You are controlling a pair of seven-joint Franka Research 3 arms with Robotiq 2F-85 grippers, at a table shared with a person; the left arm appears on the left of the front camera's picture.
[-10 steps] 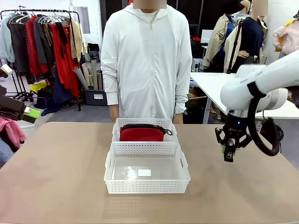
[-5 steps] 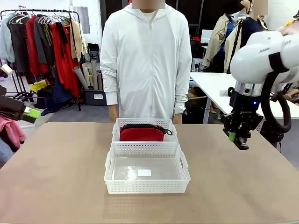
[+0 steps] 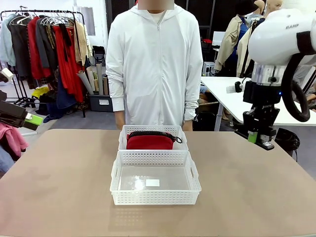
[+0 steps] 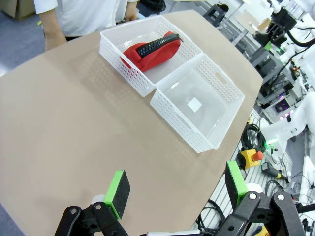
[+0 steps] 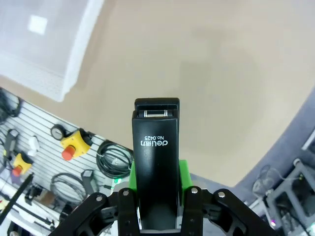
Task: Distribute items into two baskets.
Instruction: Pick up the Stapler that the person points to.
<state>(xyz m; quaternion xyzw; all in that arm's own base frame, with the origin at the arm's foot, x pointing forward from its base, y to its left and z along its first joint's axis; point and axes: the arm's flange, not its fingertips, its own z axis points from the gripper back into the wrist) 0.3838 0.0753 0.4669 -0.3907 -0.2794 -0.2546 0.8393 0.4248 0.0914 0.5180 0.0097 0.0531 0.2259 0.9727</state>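
Above the tan table (image 3: 59, 187), right end effector (image 3: 261, 140) clamps the black stapler (image 5: 156, 162) between its pads.

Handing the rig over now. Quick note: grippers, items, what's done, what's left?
Right gripper: shut on the stapler, held up in the air right of the baskets.
Left gripper: open, empty, hovering above the table.
Pouch: in the far basket, done.
Near basket: empty.
Left to do: probably set the stapler in the near basket and let go.
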